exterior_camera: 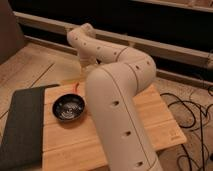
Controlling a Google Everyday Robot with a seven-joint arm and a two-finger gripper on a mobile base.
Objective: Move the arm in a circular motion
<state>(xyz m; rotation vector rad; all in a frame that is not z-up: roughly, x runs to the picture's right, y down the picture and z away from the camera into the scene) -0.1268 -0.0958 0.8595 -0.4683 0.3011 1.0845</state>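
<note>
We seem to be in a robotics lab: loose cables (196, 112) trail over the floor beside a wooden table (160, 117); the gripper (85, 63) hangs at its far edge.
</note>
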